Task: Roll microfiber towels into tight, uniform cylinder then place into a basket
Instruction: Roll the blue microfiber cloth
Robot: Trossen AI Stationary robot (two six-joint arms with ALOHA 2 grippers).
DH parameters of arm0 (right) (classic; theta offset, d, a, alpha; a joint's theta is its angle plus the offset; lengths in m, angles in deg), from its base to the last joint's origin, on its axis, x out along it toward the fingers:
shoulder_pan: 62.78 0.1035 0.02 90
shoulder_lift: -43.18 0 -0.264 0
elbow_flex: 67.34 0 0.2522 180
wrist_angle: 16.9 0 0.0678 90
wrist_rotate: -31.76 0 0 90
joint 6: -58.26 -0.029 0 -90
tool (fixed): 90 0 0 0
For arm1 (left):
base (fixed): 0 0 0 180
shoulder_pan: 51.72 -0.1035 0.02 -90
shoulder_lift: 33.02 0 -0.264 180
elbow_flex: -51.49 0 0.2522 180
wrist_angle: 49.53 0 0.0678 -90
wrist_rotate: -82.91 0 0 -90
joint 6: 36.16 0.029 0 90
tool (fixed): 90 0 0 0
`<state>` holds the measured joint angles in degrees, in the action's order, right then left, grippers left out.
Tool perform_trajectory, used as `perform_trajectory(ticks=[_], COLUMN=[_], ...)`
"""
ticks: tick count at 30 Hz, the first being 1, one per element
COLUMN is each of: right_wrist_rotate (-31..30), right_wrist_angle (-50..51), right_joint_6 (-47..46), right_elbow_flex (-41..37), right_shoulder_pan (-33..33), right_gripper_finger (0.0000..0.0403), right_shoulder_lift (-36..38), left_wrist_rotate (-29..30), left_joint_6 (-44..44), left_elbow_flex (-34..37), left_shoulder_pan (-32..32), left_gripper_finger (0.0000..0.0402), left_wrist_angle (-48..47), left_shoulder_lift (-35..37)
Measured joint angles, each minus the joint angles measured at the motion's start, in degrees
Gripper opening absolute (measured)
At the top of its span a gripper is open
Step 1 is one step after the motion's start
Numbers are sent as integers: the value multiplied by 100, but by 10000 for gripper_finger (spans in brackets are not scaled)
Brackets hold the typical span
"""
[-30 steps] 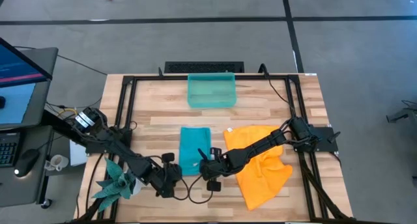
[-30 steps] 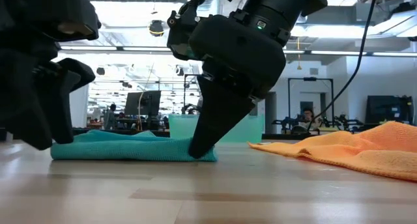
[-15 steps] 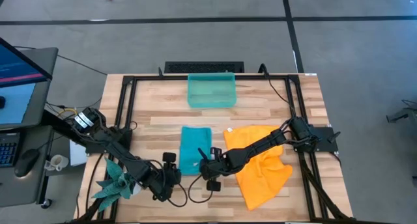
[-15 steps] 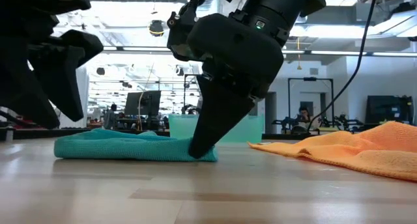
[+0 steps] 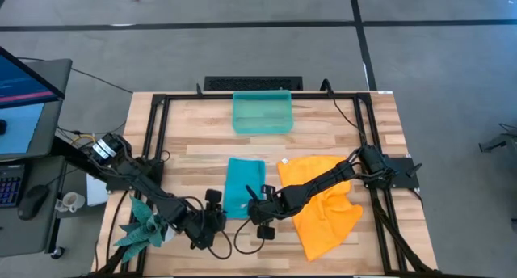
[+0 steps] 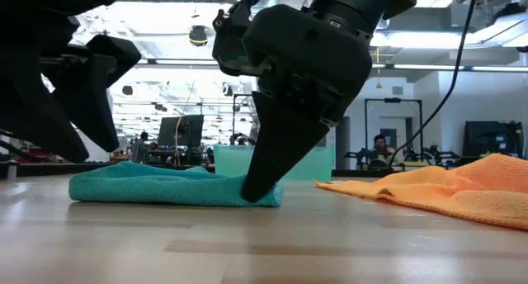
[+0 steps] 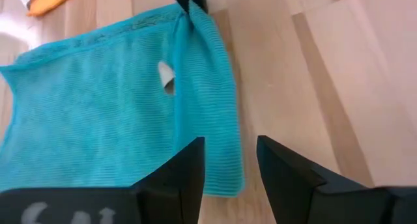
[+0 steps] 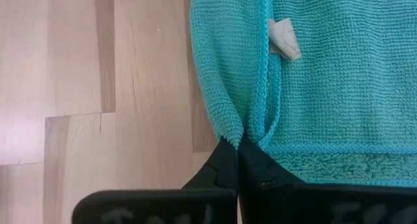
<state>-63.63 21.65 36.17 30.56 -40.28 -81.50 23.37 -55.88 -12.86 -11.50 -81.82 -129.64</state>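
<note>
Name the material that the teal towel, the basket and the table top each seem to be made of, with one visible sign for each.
Teal towel: soft knitted microfiber cloth, matte; fine ribbed loops and a stitched hem show. Basket: probably thin plastic, translucent teal-green and smooth, since the table shows faintly through it. Table top: wood, likely butcher-block planks with a light sealed finish; grain and plank joints are visible.

High view straight down over whole wooden table [image 5: 323, 136]; low view level at tabletop, close; both wrist views close on folded teal-blue microfibre cloth [image 7: 98, 113], shared by all four
</note>
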Motion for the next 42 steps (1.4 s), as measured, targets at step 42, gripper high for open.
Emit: perform_trajectory(ticks=[42], right_wrist_rotate=[443], right_wrist_angle=[-216], right_joint_6=[117], right_elbow_flex=[0], right_shoulder_pan=[166], right_gripper_finger=[7], right_shoulder_lift=[-2], left_wrist_rotate=[-1012], left_joint_6=[-1305], left_elbow_flex=[34], left_shoulder_pan=[-543], left_gripper_finger=[10], left_wrist_angle=[-162], left_shoulder_lift=[-486])
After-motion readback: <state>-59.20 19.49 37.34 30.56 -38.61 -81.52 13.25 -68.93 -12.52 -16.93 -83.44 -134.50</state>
